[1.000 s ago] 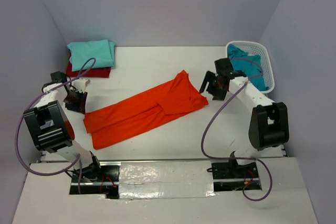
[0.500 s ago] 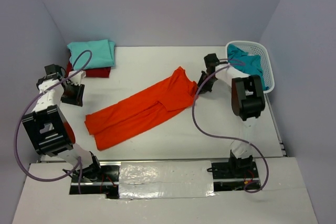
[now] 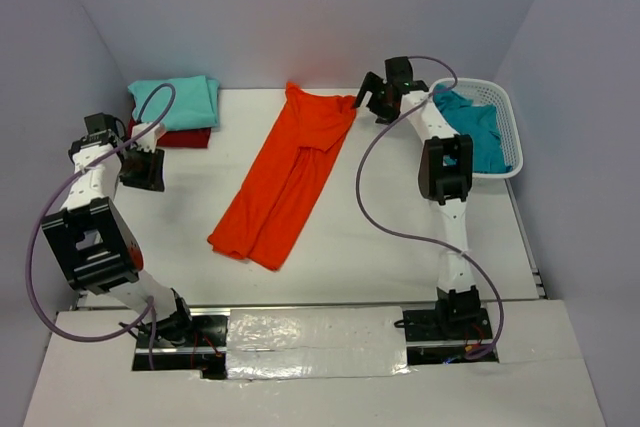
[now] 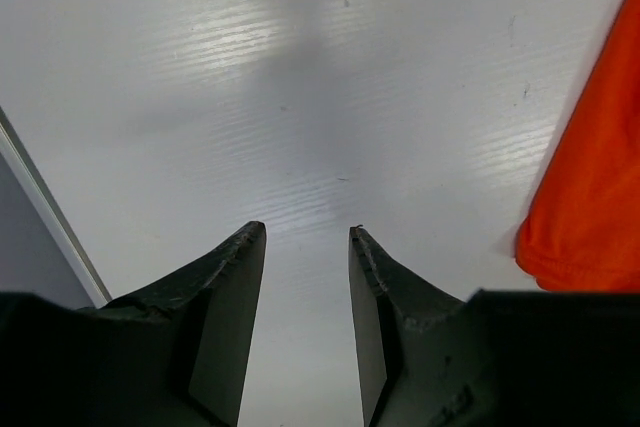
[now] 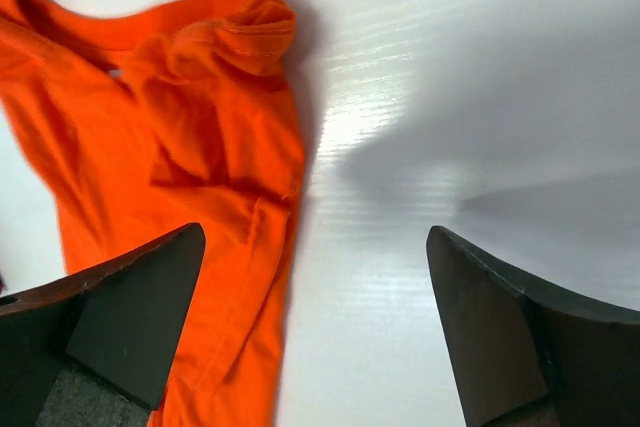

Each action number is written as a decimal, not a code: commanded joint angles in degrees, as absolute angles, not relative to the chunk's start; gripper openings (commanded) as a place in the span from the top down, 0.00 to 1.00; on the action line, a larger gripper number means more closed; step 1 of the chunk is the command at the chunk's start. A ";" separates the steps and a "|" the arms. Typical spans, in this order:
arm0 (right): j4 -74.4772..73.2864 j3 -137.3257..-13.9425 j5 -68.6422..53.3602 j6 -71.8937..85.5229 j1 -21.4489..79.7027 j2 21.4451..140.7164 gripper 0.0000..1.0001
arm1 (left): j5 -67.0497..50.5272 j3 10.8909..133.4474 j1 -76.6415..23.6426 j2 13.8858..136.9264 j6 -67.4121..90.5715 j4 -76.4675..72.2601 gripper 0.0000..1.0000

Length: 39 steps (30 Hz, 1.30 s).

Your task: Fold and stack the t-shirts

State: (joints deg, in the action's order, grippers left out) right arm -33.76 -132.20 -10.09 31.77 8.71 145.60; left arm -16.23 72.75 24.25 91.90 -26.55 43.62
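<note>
The bright orange t-shirt [image 3: 285, 172] lies folded lengthwise on the white table, its collar end at the back and its hem toward me. My right gripper [image 3: 368, 99] hangs open just right of that collar end; in the right wrist view its jaws [image 5: 315, 235] stand wide apart, holding nothing, with the orange t-shirt [image 5: 170, 147] under the left finger. At the back left, a folded mint t-shirt [image 3: 175, 102] rests on a dark red one [image 3: 172, 137]. The teal t-shirt [image 3: 478, 137] sits in the basket. My left gripper [image 3: 140, 169] [image 4: 305, 232] is open over bare table, left of the orange t-shirt's hem [image 4: 590, 207].
A white mesh basket [image 3: 508, 107] stands at the back right against the wall. Grey walls close in the table at the back and on both sides. Purple cables loop from both arms.
The orange t-shirt has swung from a diagonal lie to a lengthwise one, its collar end pulled to the back. My right gripper moved back with it and opened wide. The left gripper shifted slightly back.
</note>
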 commanded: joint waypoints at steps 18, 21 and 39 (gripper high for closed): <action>13.95 -36.67 -13.72 70.46 48.74 86.21 0.12 | -20.65 64.07 26.19 66.71 -22.32 47.63 0.44; 15.38 -39.70 -9.50 77.07 54.21 91.83 0.26 | -22.14 64.16 26.19 65.66 -23.46 49.13 0.44; 12.92 -43.86 -2.02 93.53 59.50 106.88 1.00 | -26.44 67.59 26.37 61.08 -29.97 53.44 0.43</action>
State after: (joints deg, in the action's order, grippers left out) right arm 17.17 -46.30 -6.02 93.41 59.11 106.94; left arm -22.50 65.65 26.02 61.23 -27.99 53.01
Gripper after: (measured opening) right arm 0.033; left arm 0.573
